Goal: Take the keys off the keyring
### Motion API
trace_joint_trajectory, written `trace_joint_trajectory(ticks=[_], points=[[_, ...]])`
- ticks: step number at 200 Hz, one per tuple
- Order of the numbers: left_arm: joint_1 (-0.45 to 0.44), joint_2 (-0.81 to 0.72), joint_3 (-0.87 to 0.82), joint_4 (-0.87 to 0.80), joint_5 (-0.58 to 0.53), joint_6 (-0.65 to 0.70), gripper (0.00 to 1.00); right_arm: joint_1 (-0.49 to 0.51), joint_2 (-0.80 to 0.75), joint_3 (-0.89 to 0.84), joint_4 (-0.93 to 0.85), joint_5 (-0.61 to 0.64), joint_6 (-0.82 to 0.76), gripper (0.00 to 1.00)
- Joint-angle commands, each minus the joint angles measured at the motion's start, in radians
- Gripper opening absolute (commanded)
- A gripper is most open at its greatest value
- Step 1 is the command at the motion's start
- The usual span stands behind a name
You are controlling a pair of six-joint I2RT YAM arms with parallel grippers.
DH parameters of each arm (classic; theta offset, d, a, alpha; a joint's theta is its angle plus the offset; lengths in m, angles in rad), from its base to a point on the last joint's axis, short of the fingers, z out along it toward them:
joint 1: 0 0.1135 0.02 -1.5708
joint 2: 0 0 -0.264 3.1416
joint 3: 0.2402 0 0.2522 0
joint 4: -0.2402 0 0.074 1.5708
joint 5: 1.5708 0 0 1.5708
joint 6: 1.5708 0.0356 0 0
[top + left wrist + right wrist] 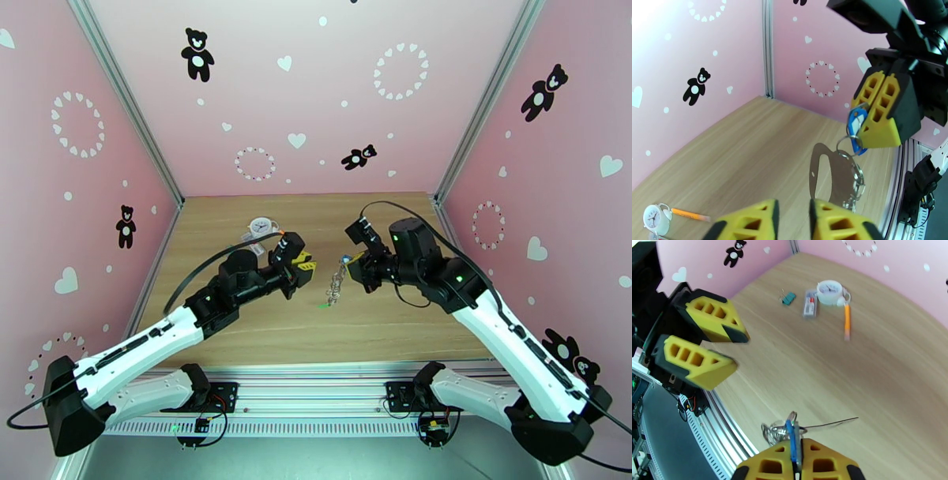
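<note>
My right gripper (351,260) hangs above the middle of the table, shut on the blue-tagged key (856,123). In the right wrist view that blue key (791,435) stands edge-on between my right gripper (794,467) fingers. The keyring (841,177), a flat strap loop with a metal chain (858,185), dangles from that key; from above the keyring (335,286) hangs as a thin chain. My left gripper (308,267) is open and holds nothing, a short way left of the keyring. A tiny green speck (320,306) hangs at the lower end of the chain, too small to identify.
A small white clock (829,291), an orange pen (847,321), a red-and-white tag (810,307) and a teal item (789,298) lie at the far left of the table. Pink walls close in three sides. A metal rail (316,371) runs along the near edge.
</note>
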Motion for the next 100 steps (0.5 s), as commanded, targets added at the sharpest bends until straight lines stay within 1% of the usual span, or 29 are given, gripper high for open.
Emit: trace_joint_trajectory(ticks=[1, 13, 50, 83, 100], points=[[-0.008, -0.014, -0.07, 0.092, -0.004, -0.04, 0.46, 0.025, 0.046, 0.099, -0.185, 0.087, 0.058, 0.0], [-0.017, -0.018, -0.098, 0.122, -0.01, -0.033, 0.54, 0.047, 0.08, 0.146, -0.243, 0.136, 0.073, 0.0], [-0.038, 0.002, -0.176, 0.284, 0.014, -0.009, 0.67, 0.13, 0.218, 0.299, -0.411, 0.208, 0.108, 0.0], [-0.048, 0.065, -0.205, 0.419, 0.022, -0.006, 0.71, 0.157, 0.305, 0.394, -0.496, 0.178, 0.116, 0.0], [-0.054, 0.099, -0.203, 0.456, 0.043, 0.0, 0.72, 0.159, 0.341, 0.429, -0.524, 0.158, 0.112, 0.0]])
